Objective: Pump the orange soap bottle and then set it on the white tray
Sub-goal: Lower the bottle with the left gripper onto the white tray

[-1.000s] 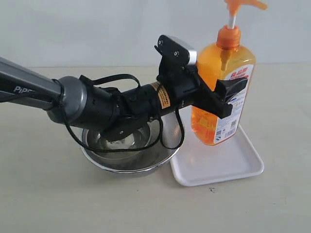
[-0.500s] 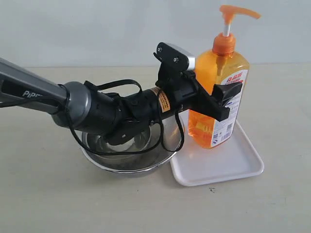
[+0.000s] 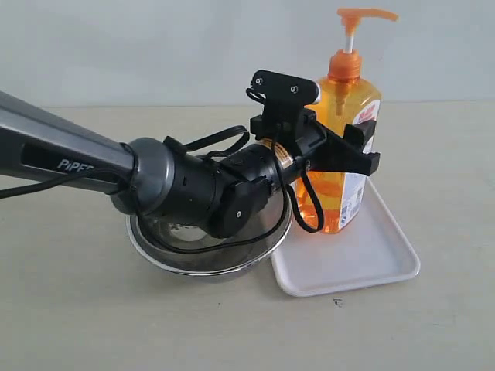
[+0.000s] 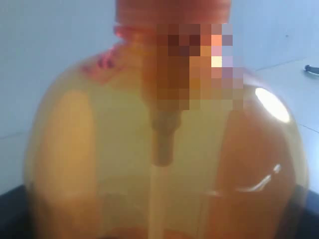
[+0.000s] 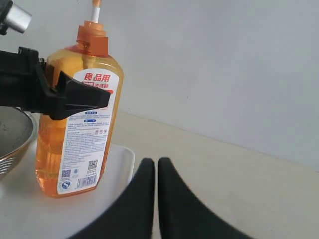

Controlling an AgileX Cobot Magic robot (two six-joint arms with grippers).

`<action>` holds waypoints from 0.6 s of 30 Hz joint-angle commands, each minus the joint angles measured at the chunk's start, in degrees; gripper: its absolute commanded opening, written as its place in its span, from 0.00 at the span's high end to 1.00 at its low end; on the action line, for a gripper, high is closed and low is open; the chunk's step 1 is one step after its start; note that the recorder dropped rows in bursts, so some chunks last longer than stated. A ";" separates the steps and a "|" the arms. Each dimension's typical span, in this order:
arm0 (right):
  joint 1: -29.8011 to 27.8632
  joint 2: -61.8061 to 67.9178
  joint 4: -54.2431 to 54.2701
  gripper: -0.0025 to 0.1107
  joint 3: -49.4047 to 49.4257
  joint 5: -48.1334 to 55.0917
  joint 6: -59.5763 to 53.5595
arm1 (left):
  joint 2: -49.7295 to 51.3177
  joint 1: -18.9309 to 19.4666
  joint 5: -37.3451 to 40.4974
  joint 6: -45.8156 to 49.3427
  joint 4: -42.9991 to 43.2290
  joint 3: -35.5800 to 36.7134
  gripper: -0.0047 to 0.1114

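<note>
Over smooth white tray, translucent orange bottle, round shiny steel bowl

**Operator:** Where is the orange soap bottle sitting?

**Manual:** You are seeing it standing nearly upright, its base resting on the white tray, toward the tray's rear left in the exterior view.

**Operator:** And its condition?

**Manual:** You are seeing its pump head sitting raised on the white stem. The translucent body is showing orange liquid.
</note>
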 commanded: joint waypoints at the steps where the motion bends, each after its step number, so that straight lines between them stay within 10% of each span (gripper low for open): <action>1: -0.13 -0.36 -0.17 0.98 -0.02 0.00 0.01 | -0.92 -0.34 -5.86 0.83 -2.81 -1.15 0.92; 18: -0.13 -0.36 -0.17 0.98 -0.02 0.00 0.01 | 0.45 -0.34 -3.98 0.22 -1.25 -1.15 0.80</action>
